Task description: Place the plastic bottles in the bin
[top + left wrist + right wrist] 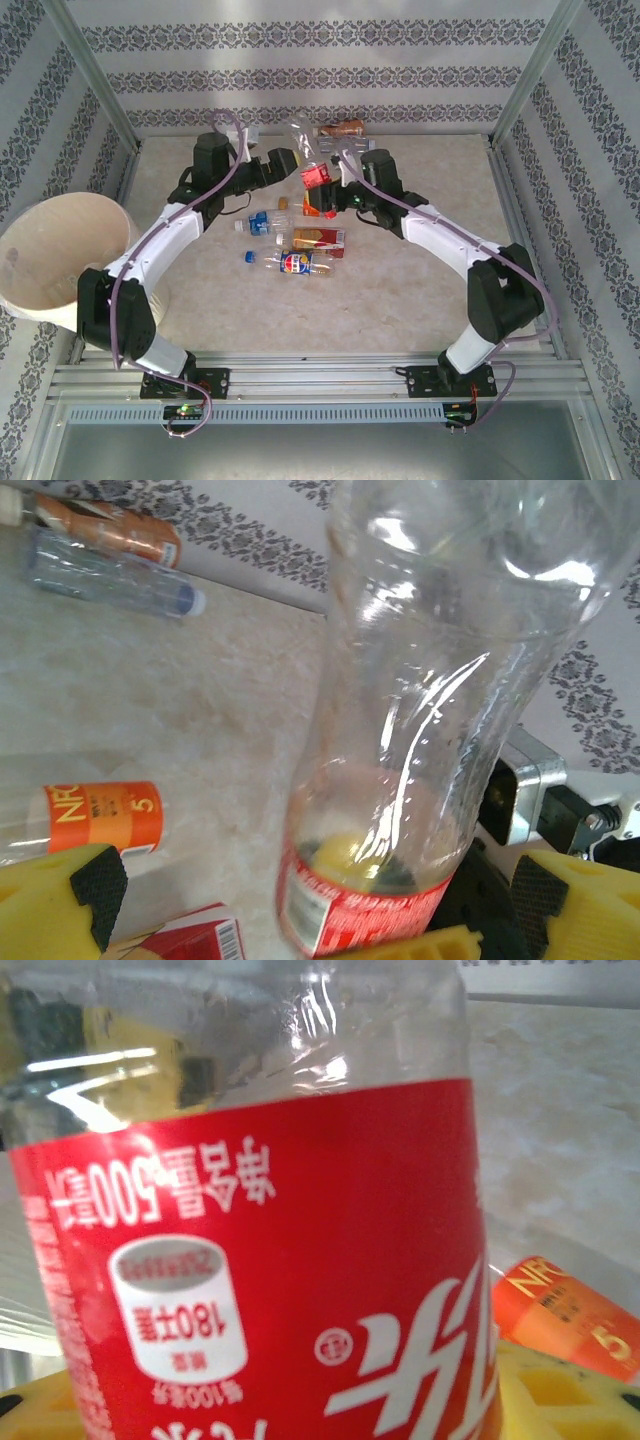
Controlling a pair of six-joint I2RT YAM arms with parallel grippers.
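My right end effector (329,188) grips a clear red-labelled plastic bottle (316,176), upper centre; my left end effector (292,162) stands wide open beside it. A round cream-white bin (40,250) sits at left edge.

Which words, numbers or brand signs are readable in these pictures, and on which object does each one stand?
"500": upside down on the red-label bottle, beside Chinese characters I cannot read surely.
"180": upside down in a white oval on the same label.
"NFC" and "5": on the orange-label bottle.
Labels of the other bottles in the top view: too small to read.
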